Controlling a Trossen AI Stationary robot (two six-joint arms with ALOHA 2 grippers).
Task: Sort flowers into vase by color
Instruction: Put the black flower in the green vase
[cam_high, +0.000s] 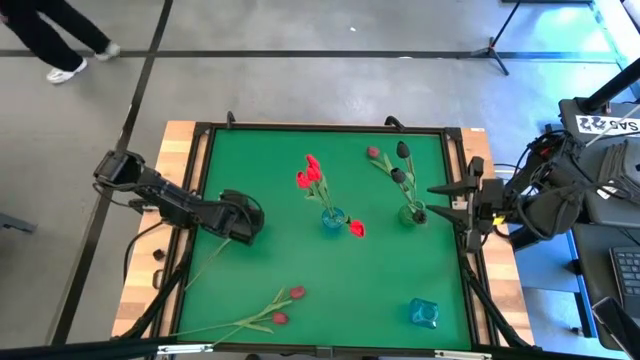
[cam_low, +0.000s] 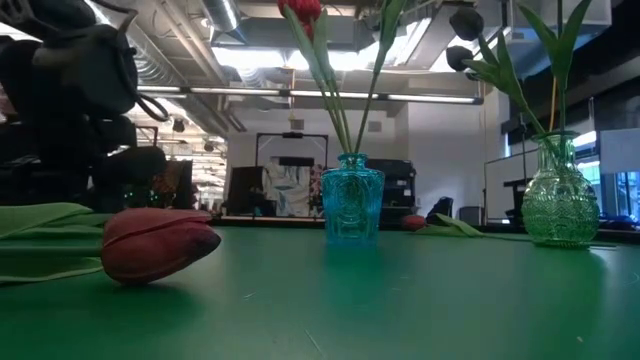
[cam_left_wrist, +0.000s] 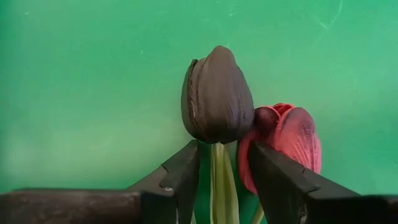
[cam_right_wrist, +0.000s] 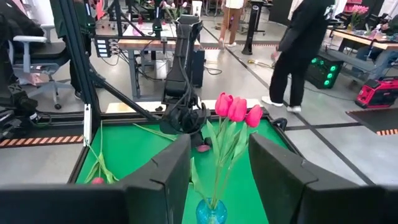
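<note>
While the left arm works at the edge of the green mat (cam_high: 300, 270), the sort stands roughly half done.

- Landmark: blue vase (cam_high: 331, 220), mid-mat. It holds four bright red tulips (cam_high: 310, 175), one leaning out. That colour group looks started.
- Clear green vase (cam_high: 414, 213), just beside the blue vase on the side toward the right arm, holds dark maroon tulips (cam_high: 401, 151).
- Second small blue vase (cam_high: 424, 313), well apart from the landmark toward the near right corner, appears empty.
- Left gripper (cam_left_wrist: 224, 149), well apart from the blue vase on the left-arm side, is low over the mat. Its fingers straddle the stem of a maroon tulip (cam_left_wrist: 217, 96), with a gap on each side, so the stem is not clamped. A red-pink head (cam_left_wrist: 287, 137) lies touching it.
- Right gripper (cam_right_wrist: 219, 146) waits beyond the green vase at the mat's edge, fingers spread, nothing between them.
- Still loose: one paler pink head lying behind the green vase, and two pinkish-red tulips (cam_high: 290, 305) lying near the front edge.

Judgement: at least five stems are left to place.
</note>
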